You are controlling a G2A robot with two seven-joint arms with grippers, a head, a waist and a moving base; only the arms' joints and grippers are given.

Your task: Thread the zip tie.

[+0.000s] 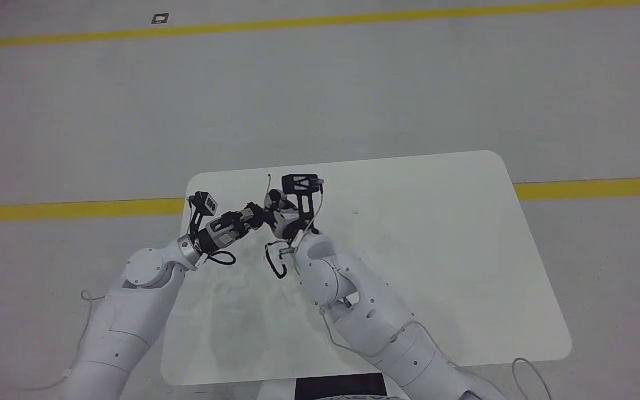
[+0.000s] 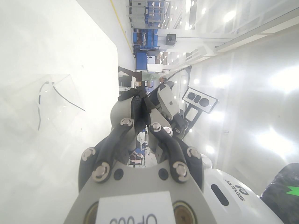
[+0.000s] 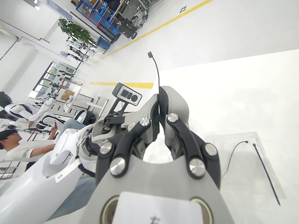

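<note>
Left arm (image 1: pixel 140 290) enters from 7 o'clock, elbow bent, forearm aimed toward 2 o'clock. Right arm (image 1: pixel 360 300) comes up from 6 o'clock, forearm leaning toward 11 o'clock. The two wrists meet tip to tip at about 10 o'clock of the tabletop (image 1: pixel 450 260) centre.

Right gripper (image 3: pixel 159 99): fingers clenched on the zip tie (image 3: pixel 156 71). The strap stands straight out past the fingertips with its square head at the free end, over the far tabletop edge.

Left gripper (image 2: pixel 140 110): fingers pressed together, pads touching, just beside the right gripper. Cannot tell if any strap is pinched between them.

In the left wrist view the tie head arcs out beyond the right gripper.

Clear tray (image 3: pixel 257 138) lies flat on the tabletop near the grippers with spare ties (image 3: pixel 266 171) lying in it, one straight and one curved.

Edges: far tabletop edge close at 12 o'clock from the grippers, left edge close at 9 o'clock. Open tabletop runs wide toward 3 and 4 o'clock
</note>
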